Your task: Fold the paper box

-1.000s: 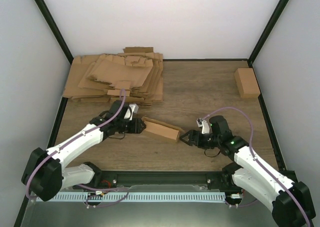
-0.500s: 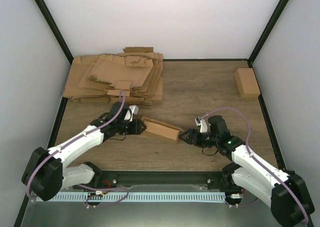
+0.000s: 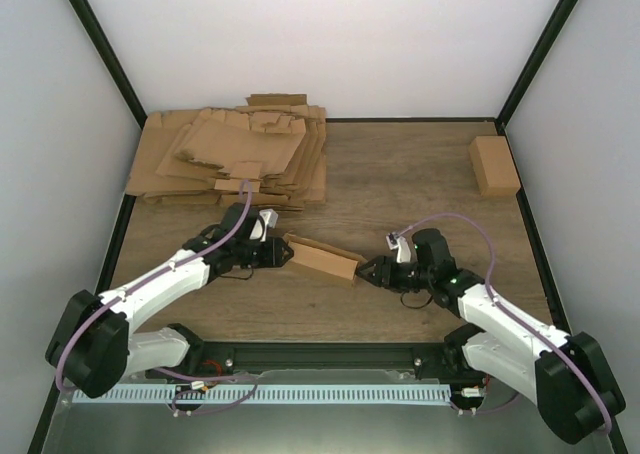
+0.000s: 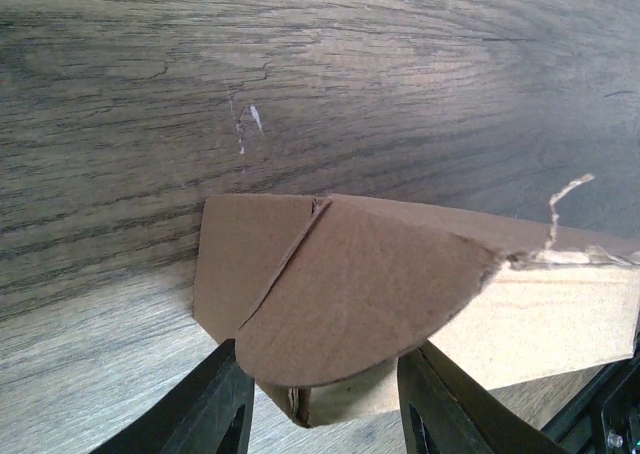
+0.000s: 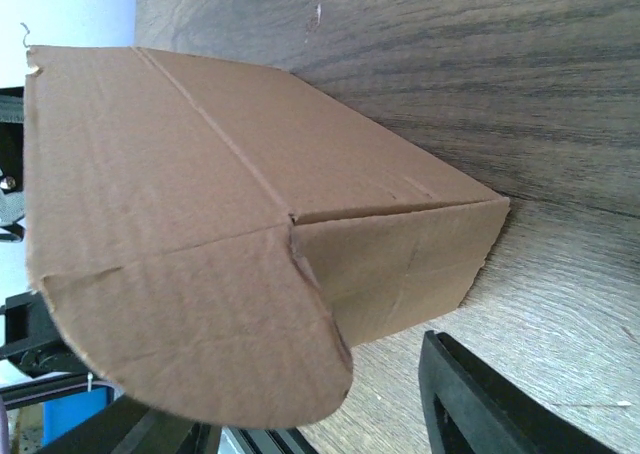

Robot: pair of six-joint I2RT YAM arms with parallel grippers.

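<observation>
- Wooden counter [image 3: 400, 174] carries the paper box [image 3: 322, 258] between both hands.
- Left hand [image 4: 320, 374] straddles one box end; grip cannot be told.
- Right hand [image 5: 300, 394] part-open, holding nothing.
- Risk: an uneven squeeze could buckle the box.

The paper box [image 3: 322, 258] lies on the counter [image 3: 400, 184] near its middle, slanting from far left to near right. The left hand [image 3: 285, 255] is at the box's left end, which sits between that hand's fingers [image 4: 215, 409]. The right hand [image 3: 368, 271] is at the box's right end, and one finger [image 5: 480, 399] stands just beside the box wall, apart from it. Behind the left hand, in the far left corner, lies a heap of flat cardboard sheets [image 3: 230, 154]. A small carton [image 3: 494, 165] sits in the far right corner, well apart from the rest.
</observation>
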